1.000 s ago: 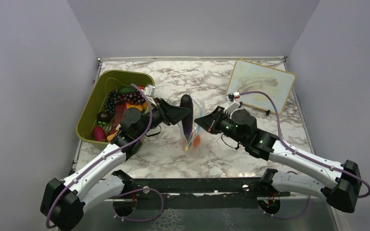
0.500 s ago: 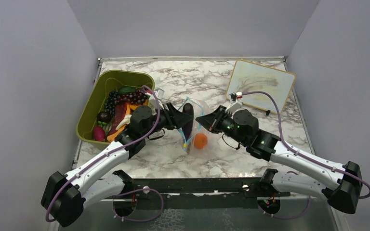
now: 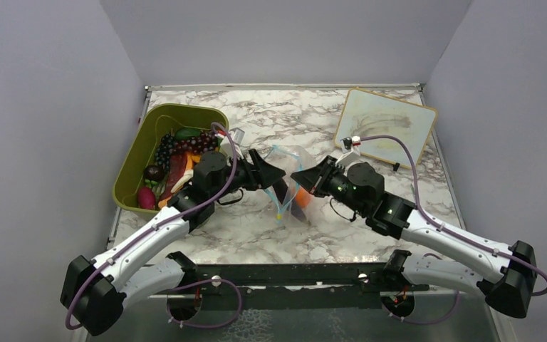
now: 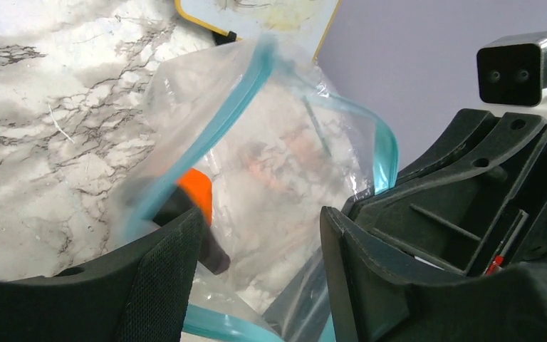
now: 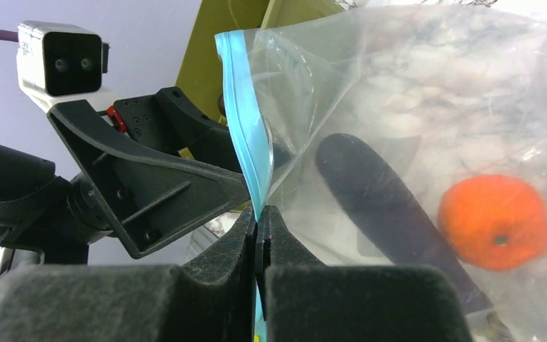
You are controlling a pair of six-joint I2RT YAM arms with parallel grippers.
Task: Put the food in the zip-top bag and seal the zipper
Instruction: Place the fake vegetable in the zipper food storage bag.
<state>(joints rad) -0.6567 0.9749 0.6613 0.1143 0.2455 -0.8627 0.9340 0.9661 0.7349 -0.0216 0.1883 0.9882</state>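
Note:
The clear zip-top bag (image 3: pixel 293 155) hangs between my two grippers over the marble table. My right gripper (image 5: pixel 260 214) is shut on its teal zipper strip (image 5: pixel 246 121) and holds the mouth up; in the top view this gripper (image 3: pixel 302 178) is at the bag's right side. Inside the bag lie a long dark purple piece (image 5: pixel 384 206) and an orange round piece (image 5: pixel 495 221). My left gripper (image 4: pixel 260 221) is open, its jaws apart around the bag's mouth, holding nothing; in the top view it (image 3: pixel 274 177) is at the bag's left side. More food (image 3: pixel 178 153) fills the tub.
The olive-green tub (image 3: pixel 132 167) stands at the far left, just behind my left arm. A yellow-framed whiteboard (image 3: pixel 384 128) lies at the back right. Grey walls close in the table on three sides.
My left gripper held the dark purple piece upright over the bag and has let it go; the piece now lies lower inside the bag by the orange. The right gripper has kept its hold.

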